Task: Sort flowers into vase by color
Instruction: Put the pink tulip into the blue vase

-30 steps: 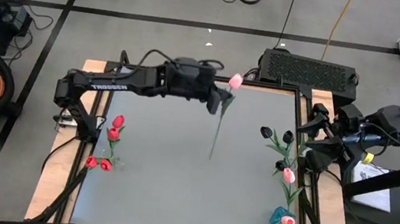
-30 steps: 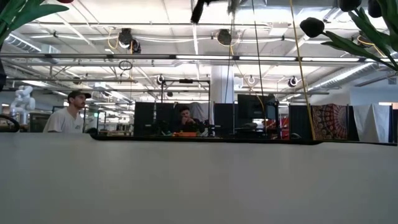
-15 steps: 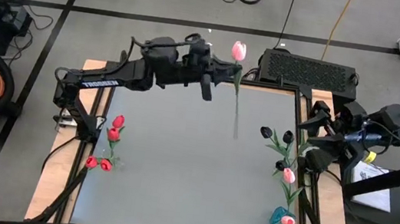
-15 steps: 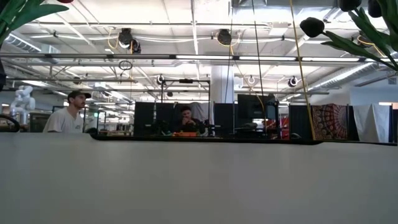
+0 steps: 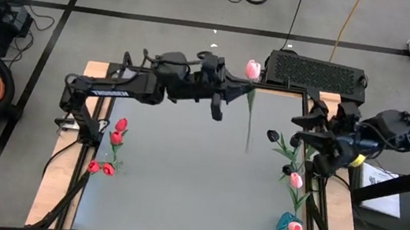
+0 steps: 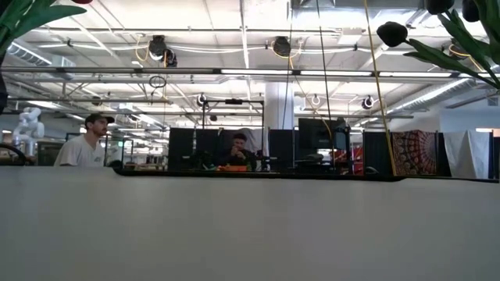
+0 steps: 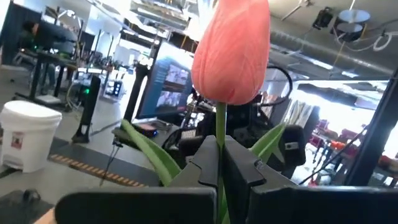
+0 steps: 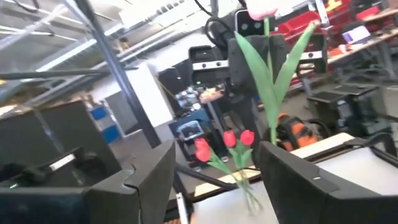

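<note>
Since the earlier frames the left arm had swung its pink tulip (image 5: 252, 69) rightward along the far edge of the worktop (image 5: 181, 175), and the right arm had reached inward toward it.

Largest to smallest. Worktop: grey, seen whole only from above; the low view gave just its flat surface and the room beyond, with two people seated there. Left gripper (image 5: 241, 90): clamped on the tulip's stem, head up, stem hanging over the far right part of the worktop. The left wrist view alone showed both fingers (image 7: 202, 163) pinching the stem just under the pink head (image 7: 231, 51). Right gripper (image 5: 314, 139): fingers spread wide, holding nothing, at the right edge beside the black tulips. Its wrist view caught the held tulip's green leaves (image 8: 268, 65) and the red bunch (image 8: 230, 144) across the worktop.

Counts from above: red tulips (image 5: 115, 136), four, left side; black tulips (image 5: 281, 137), about three, right side; pink, three, one held, one on the right side (image 5: 295, 180), one in the teal vase (image 5: 288, 224).
</note>
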You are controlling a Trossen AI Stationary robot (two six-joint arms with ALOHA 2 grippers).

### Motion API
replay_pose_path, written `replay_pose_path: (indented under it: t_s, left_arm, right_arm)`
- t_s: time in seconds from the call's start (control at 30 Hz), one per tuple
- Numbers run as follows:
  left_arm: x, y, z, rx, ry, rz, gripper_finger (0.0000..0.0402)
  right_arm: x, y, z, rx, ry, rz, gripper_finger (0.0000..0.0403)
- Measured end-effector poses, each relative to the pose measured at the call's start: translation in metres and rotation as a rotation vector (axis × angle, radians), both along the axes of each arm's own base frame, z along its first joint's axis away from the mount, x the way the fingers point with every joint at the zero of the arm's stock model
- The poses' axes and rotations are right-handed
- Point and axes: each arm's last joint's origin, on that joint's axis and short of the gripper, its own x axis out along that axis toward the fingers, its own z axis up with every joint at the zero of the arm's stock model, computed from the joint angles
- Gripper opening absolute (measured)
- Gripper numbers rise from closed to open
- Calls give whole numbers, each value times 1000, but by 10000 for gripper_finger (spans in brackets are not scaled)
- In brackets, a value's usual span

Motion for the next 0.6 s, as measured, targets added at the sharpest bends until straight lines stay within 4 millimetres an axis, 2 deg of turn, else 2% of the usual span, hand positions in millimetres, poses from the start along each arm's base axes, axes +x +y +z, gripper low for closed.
replay_pose_path:
  t_s: [0.2,0.43,0.6]
  left_arm:
    - [15,-3,-8,-17,-52,-26,6]
    - [19,-14,-9,-50,-95,-85,6]
    - [20,-24,-10,-44,-91,-123,6]
  right_arm:
    - [17,4,12,-32,21,-32,223]
    - [31,1,28,-51,57,-92,201]
    - [45,-1,28,-72,97,-130,187]
